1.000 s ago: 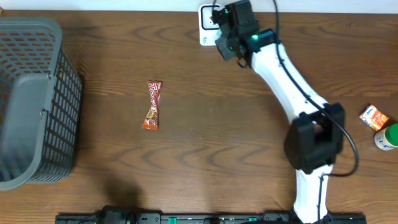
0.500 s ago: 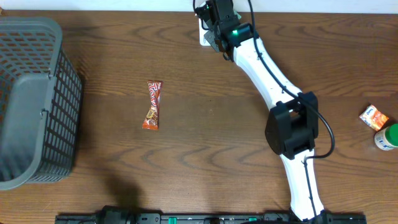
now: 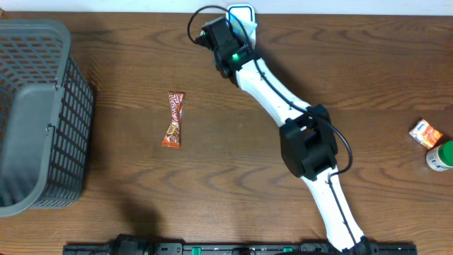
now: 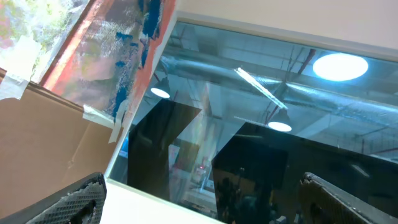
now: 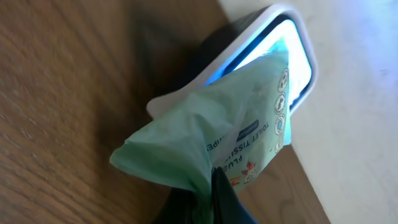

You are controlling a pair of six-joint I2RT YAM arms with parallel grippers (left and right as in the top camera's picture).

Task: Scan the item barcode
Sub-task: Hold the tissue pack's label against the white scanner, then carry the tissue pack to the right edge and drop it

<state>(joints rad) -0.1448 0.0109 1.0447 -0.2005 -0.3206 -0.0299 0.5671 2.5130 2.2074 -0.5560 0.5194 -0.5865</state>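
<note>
My right gripper (image 5: 211,180) is shut on a corner of a pale green tissue packet (image 5: 217,137) with printed lettering. In the right wrist view the packet hangs in front of the white-rimmed scanner (image 5: 297,37), whose window glows blue behind it. In the overhead view the right gripper (image 3: 216,34) is at the back edge of the table, just left of the scanner (image 3: 242,11). The left gripper (image 4: 202,199) is open and empty, pointing up at a window and ceiling lights. The left arm is outside the overhead view.
A grey mesh basket (image 3: 42,113) stands at the left edge. A red-orange candy bar (image 3: 174,119) lies left of centre. A small orange box (image 3: 425,133) and a green-capped bottle (image 3: 440,156) sit at the right edge. The right arm runs diagonally across the table.
The right arm has swung left along the back of the table, carrying the packet from the scanner's right side to a spot over it. The left gripper has stayed open.
</note>
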